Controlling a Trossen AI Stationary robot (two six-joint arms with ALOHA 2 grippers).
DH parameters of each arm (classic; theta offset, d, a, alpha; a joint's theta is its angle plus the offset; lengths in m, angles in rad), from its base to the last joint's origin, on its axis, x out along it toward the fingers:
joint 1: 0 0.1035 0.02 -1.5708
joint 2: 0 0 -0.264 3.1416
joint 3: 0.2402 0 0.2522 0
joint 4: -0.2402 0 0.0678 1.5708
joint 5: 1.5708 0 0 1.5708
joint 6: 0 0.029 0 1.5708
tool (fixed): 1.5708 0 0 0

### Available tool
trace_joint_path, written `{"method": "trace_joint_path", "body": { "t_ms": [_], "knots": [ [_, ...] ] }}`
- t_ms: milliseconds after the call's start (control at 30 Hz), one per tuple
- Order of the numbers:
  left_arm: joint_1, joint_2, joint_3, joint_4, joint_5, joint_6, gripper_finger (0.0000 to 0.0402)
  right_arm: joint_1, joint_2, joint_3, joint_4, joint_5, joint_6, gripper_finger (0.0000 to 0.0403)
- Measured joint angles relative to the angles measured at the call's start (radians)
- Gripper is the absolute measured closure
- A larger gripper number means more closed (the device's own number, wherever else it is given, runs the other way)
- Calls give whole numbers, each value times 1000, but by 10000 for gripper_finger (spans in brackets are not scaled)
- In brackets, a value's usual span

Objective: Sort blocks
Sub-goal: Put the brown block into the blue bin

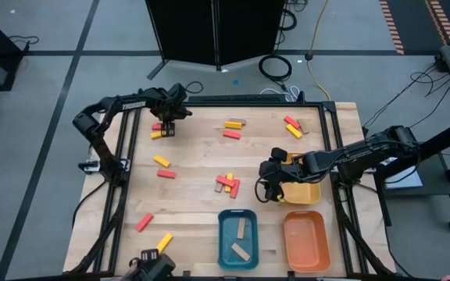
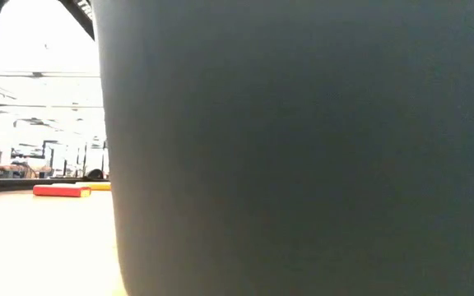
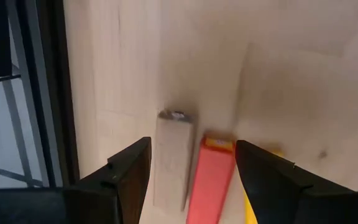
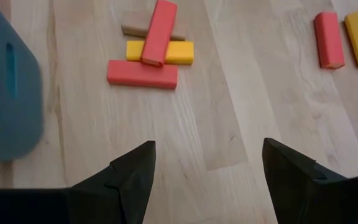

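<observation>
High view gives you the pale wooden tabletop (image 1: 194, 168) first, then three rounded rectangular plastic trays along its near-right part: a blue tray (image 1: 237, 239) with two tan bars in it, an orange tray (image 1: 306, 240) just beside it, and a yellow tray (image 1: 304, 191) partly hidden under the right arm.

Your left gripper (image 1: 167, 127) hangs over the far-left cluster of blocks. Left wrist view shows its fingers (image 3: 124, 180) spread apart, straddling a plain tan wooden block (image 3: 171, 158) and a red wooden block (image 3: 211, 177) lying side by side, with a sliver of yellow beside the red. Nothing is pinched yet.

Your right gripper (image 1: 272, 187) sits near the table's middle, beside the yellow tray. Its fingers (image 4: 132, 174) stand wide and empty over bare wood, and a small crossed pile of red, yellow and tan blocks (image 4: 149, 48) lies ahead of them.

The remaining red, yellow and tan bars are scattered in loose groups across the tabletop, some near the far edge, some near the left front.

Judging by their look, these bars are light, rigid and smooth, so they may skid or twist if you catch one off-centre. Take each across its narrow width at mid-length. The tan and red pair touch, so you risk taking both together; centre on one alone.
</observation>
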Motion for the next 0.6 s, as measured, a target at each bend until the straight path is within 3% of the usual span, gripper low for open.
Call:
{"method": "trace_joint_path", "body": {
  "t_ms": [333,600],
  "knots": [
    [44,33,8,38,10,2,171,0,0,0,-38,0,-7,179],
    [78,33,9,53,90,-2,172,0,0,0,-38,0,-16,179]
  ]
}}
